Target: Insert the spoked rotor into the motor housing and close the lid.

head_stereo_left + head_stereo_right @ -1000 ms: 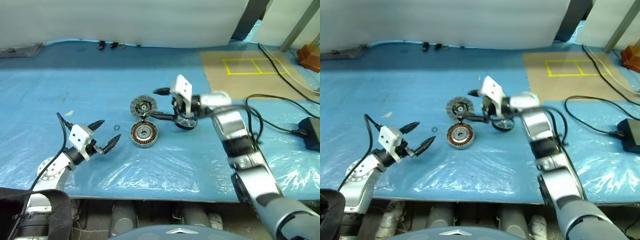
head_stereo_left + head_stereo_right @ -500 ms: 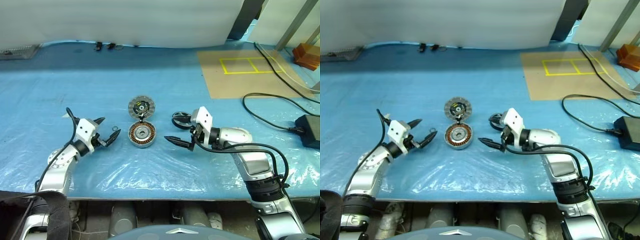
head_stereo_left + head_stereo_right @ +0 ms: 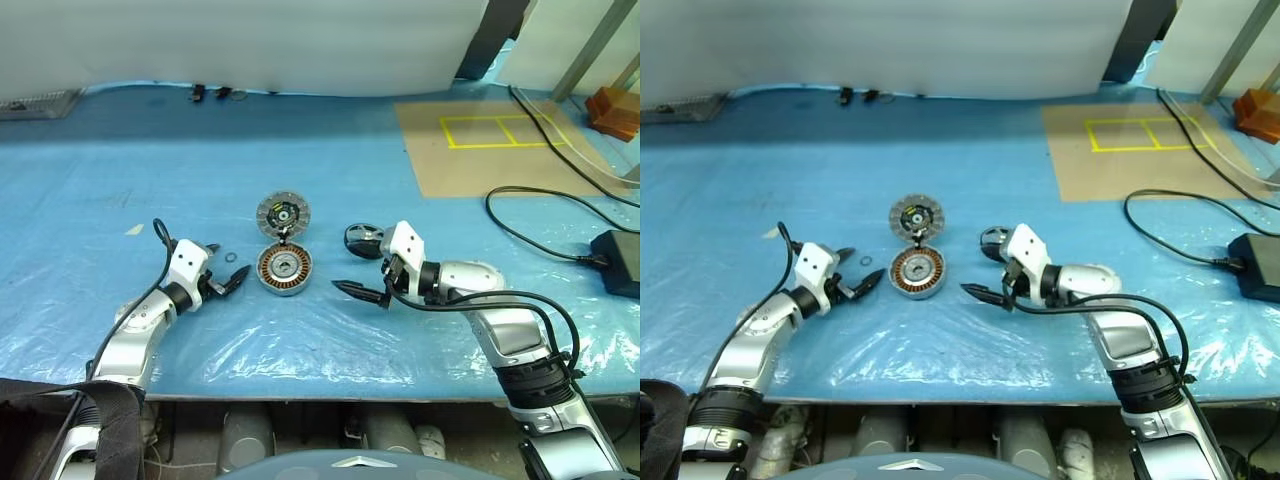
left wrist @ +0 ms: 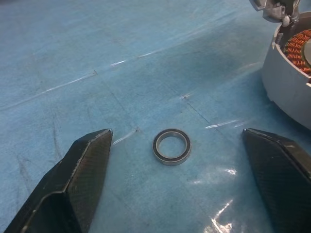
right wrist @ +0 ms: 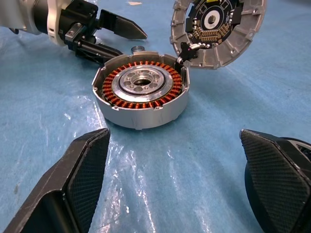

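The motor housing [image 3: 285, 269] lies open on the blue sheet, its copper windings [image 5: 141, 92] showing. Its lid [image 3: 283, 213] is folded back behind it, segmented inner face up. The spoked rotor [image 3: 363, 238] rests on the sheet to the right of the housing. My right gripper [image 3: 348, 266] is open, low over the sheet between rotor and housing, pointing at the housing and holding nothing. My left gripper [image 3: 230, 262] is open just left of the housing. Its fingers [image 4: 87, 160] straddle a small metal ring [image 4: 171, 146] lying on the sheet.
A brown board with yellow tape squares [image 3: 480, 140] lies at the back right. Black cables and a black power brick [image 3: 620, 262] sit at the right edge. Small dark clips [image 3: 210, 92] lie at the back. The table's front edge runs close below both arms.
My right gripper has drawn back from beside the rotor and lid and sunk to the sheet right of the housing. My left gripper has advanced until the small ring lies between its fingers.
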`<move>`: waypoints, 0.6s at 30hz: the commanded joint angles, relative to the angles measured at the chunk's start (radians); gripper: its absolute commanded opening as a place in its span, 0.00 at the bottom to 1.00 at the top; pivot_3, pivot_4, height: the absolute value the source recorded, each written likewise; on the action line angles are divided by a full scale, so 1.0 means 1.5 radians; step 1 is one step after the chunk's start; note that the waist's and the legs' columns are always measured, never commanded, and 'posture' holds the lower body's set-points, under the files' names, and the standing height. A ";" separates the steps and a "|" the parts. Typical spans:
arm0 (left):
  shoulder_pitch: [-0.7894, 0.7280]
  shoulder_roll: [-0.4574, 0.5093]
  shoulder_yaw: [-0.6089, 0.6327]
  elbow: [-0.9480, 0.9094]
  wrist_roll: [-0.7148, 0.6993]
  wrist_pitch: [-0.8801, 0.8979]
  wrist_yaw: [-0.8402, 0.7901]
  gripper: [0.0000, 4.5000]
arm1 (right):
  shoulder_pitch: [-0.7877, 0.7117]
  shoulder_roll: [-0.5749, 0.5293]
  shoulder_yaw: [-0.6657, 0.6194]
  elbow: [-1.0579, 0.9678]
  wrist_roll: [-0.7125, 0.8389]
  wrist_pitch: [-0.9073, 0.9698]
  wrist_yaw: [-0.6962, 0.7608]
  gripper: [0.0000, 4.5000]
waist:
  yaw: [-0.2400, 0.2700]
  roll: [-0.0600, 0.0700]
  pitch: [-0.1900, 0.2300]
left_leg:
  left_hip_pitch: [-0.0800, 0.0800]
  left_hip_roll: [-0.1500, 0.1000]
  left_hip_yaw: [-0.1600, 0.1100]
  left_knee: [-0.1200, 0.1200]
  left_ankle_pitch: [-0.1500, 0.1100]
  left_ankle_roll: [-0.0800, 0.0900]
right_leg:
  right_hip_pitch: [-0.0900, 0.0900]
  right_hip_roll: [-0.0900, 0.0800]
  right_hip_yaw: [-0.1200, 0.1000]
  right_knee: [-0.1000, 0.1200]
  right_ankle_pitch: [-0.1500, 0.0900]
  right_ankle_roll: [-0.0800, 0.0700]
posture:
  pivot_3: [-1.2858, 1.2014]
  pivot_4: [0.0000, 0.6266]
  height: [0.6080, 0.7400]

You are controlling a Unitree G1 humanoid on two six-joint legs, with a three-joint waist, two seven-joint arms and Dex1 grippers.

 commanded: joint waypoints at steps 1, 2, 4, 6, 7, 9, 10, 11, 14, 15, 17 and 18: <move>0.028 0.007 -0.006 0.001 0.008 0.029 0.004 0.72 | 0.002 0.000 0.006 -0.014 0.007 -0.013 -0.004 1.00 | 0.000 0.000 0.000 | 0.000 0.000 0.000 0.000 0.000 0.000 | 0.000 0.000 0.000 0.000 0.000 0.000 | 0.52 0.24 1.00; 0.031 0.007 -0.006 0.001 0.012 0.030 0.010 0.64 | 0.003 0.000 0.007 -0.014 0.008 -0.013 -0.005 1.00 | -0.001 0.000 0.000 | 0.000 0.000 0.000 0.000 0.000 0.000 | 0.000 0.000 0.000 0.000 0.000 0.000 | 0.52 0.24 1.00; 0.031 0.007 -0.007 0.003 0.011 0.027 0.008 0.50 | 0.002 0.000 0.010 -0.007 0.006 -0.019 -0.006 1.00 | 0.000 0.001 0.000 | 0.000 0.000 0.000 0.000 0.000 0.000 | 0.000 0.000 0.000 0.000 0.000 0.000 | 0.52 0.24 1.00; 0.030 0.005 -0.005 0.009 0.011 0.023 0.012 0.50 | 0.001 -0.001 0.011 -0.001 0.004 -0.024 -0.006 1.00 | 0.000 0.001 -0.001 | 0.001 0.000 0.000 0.000 0.000 0.000 | 0.001 0.000 0.000 0.000 0.000 0.000 | 0.52 0.24 1.00; 0.026 0.006 -0.002 0.018 0.012 0.020 0.017 0.50 | -0.001 -0.001 0.013 0.001 0.003 -0.026 -0.006 1.00 | 0.000 0.001 -0.001 | 0.001 0.000 0.000 0.000 0.000 0.000 | 0.001 0.000 0.000 0.000 0.000 0.000 | 0.52 0.24 1.00; 0.021 0.008 0.002 0.033 0.014 0.015 0.020 0.50 | -0.006 0.000 0.016 0.004 0.002 -0.030 -0.007 1.00 | 0.000 0.001 -0.001 | 0.001 0.000 0.000 0.000 0.000 0.000 | 0.001 0.000 0.000 0.000 0.000 0.000 | 0.52 0.24 1.00; 0.020 0.009 0.002 0.036 0.013 0.012 0.019 0.50 | -0.008 0.001 0.017 0.007 0.002 -0.031 -0.008 1.00 | 0.000 0.001 -0.001 | 0.001 0.000 0.000 0.000 0.000 0.000 | 0.001 0.000 0.000 0.000 0.000 0.000 | 0.52 0.24 1.00; 0.019 0.009 0.002 0.039 0.011 0.009 0.017 0.50 | -0.009 0.001 0.018 0.009 0.001 -0.033 -0.009 1.00 | 0.000 0.001 -0.001 | 0.001 0.000 0.000 0.000 0.000 0.000 | 0.001 0.000 0.000 0.000 0.000 0.000 | 0.52 0.24 1.00; 0.018 0.006 0.005 0.041 0.004 0.004 0.012 0.50 | -0.011 0.005 0.022 0.013 -0.001 -0.038 -0.013 1.00 | 0.000 0.002 -0.001 | 0.001 0.000 0.000 0.000 0.000 0.000 | 0.001 0.000 0.000 0.000 0.000 0.001 | 0.52 0.24 1.00; 0.018 0.006 0.003 0.041 0.005 0.006 0.011 0.50 | -0.012 0.008 0.022 0.013 0.002 -0.037 -0.016 1.00 | 0.000 0.002 -0.001 | 0.001 0.000 0.000 0.000 0.000 0.000 | 0.001 0.000 0.000 0.000 0.000 0.001 | 0.52 0.24 1.00; 0.021 0.005 -0.003 0.036 0.002 0.022 0.007 0.50 | -0.012 0.013 0.022 0.012 0.005 -0.035 -0.020 1.00 | 0.000 0.002 -0.001 | 0.001 0.000 0.000 0.000 0.000 0.000 | 0.001 0.000 0.000 -0.001 0.000 0.001 | 0.52 0.24 1.00; 0.022 0.005 -0.008 0.033 0.002 0.030 0.004 0.50 | -0.012 0.014 0.023 0.011 0.006 -0.033 -0.021 1.00 | 0.000 0.002 -0.002 | 0.001 0.000 0.000 0.000 0.000 0.000 | 0.001 0.000 0.000 -0.001 0.000 0.001 | 0.52 0.24 1.00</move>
